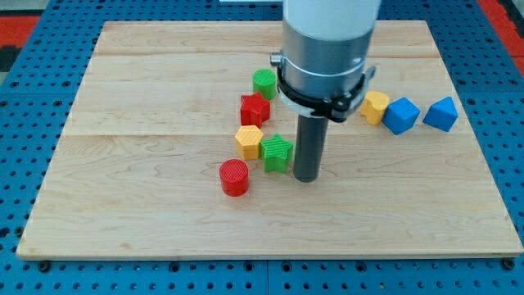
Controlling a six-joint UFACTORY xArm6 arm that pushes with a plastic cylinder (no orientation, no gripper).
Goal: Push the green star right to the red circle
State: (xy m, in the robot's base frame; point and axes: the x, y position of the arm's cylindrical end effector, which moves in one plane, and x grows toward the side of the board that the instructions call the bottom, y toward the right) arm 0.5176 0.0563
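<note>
Furthest toward the view's left of the blocks, the red circle (234, 178) stands on the wooden worktop (123, 205), a short upright cylinder a little nearer the view's bottom than its neighbours. Up and to its right sits a yellow hexagon (249, 141), and just beside that, touching or nearly so, is the green star (277, 153). The star lies up and to the right of the red circle, with a narrow strip of bare wood between them.

Immediately right of the green star stands my tip (306, 179), the lower end of the dark rod that serves as the tool; it has no jaws to spread or pinch, and it rests against or just off the star's right face. That is the relation that counts: the star sits between my tip and the red circle, so a push toward the view's left and slightly downward should carry it there. Pushing straight left would likely press it into the yellow hexagon instead.

Above this group are a red star (255, 108) and a green circle (264, 83). Past the rod, toward the view's right, a second yellow block (376, 107) and two blue blocks (401, 115) (441, 114) stand well apart from the action.
</note>
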